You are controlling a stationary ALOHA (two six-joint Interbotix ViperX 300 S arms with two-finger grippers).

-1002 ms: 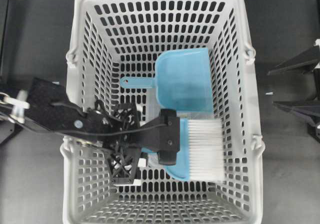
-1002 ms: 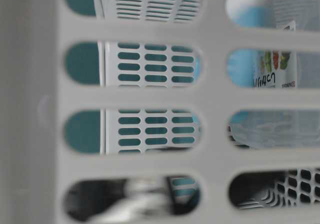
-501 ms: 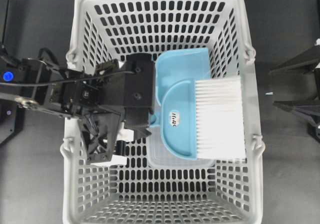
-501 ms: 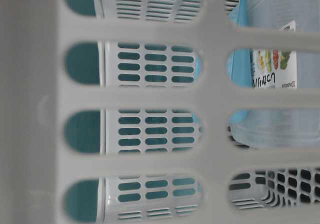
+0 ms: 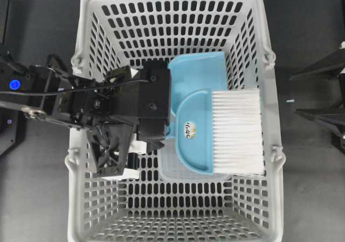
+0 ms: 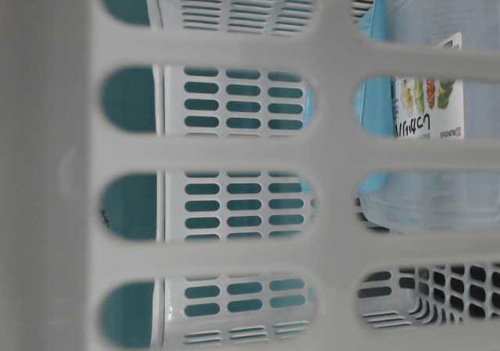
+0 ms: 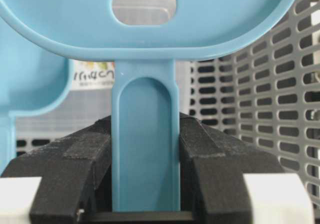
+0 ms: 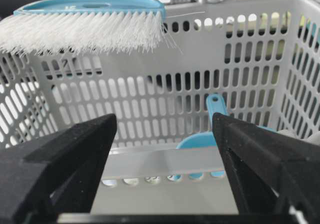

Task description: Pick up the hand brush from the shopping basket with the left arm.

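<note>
Most of my job looks done: my left gripper (image 7: 145, 184) squeezes the brush (image 5: 215, 131) handle, high above the basket (image 5: 86, 199) rim.

hand brush (image 5: 215, 131) above shopping basket (image 5: 86, 48), dustpan (image 5: 197, 75) beneath, left end effector (image 7: 145, 174) on its handle

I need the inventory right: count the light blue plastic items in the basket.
2. The hand brush, held by its handle in the left gripper above the shopping basket; the dustpan beneath it, farther back. Others may be hidden below.
</note>
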